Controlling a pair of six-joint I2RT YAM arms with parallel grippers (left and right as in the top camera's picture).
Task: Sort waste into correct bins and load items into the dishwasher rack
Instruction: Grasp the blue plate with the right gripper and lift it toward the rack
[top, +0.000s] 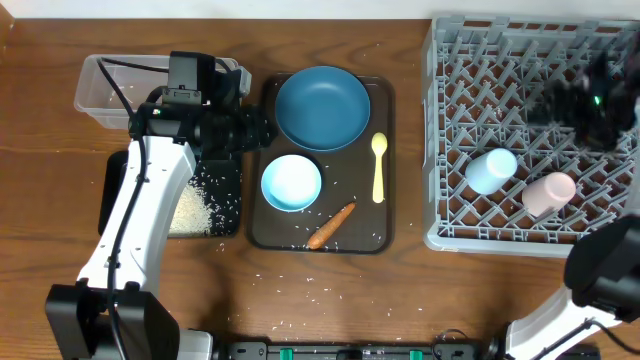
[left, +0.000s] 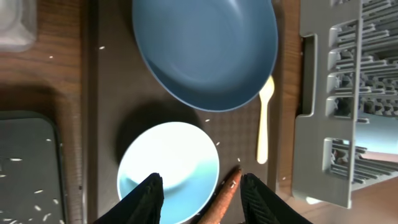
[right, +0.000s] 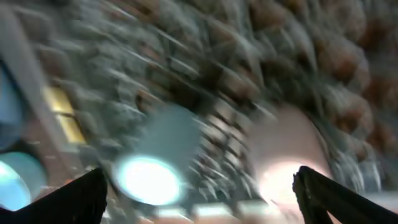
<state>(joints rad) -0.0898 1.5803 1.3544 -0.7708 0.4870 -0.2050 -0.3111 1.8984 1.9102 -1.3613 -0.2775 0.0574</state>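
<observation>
My left gripper (top: 260, 130) hangs open over the left edge of the brown tray. In its wrist view the fingertips (left: 151, 194) frame the white-and-light-blue bowl (left: 168, 163) and the orange carrot stick (left: 226, 194) below, and grip nothing. The dark blue plate (top: 322, 107) and yellow spoon (top: 379, 167) lie on the same tray. My right gripper (top: 578, 104), motion-blurred, is above the grey dishwasher rack (top: 450, 60), jaws wide open and empty. The light blue cup (top: 491, 170) and pink cup (top: 549, 192) lie in the rack beneath it.
The clear tub (top: 105, 90) stands at the back left. The black tray (top: 225, 195), with a pile of rice, lies under my left arm. Loose rice grains (top: 300, 290) are scattered over the brown tray (top: 385, 235) and the table in front.
</observation>
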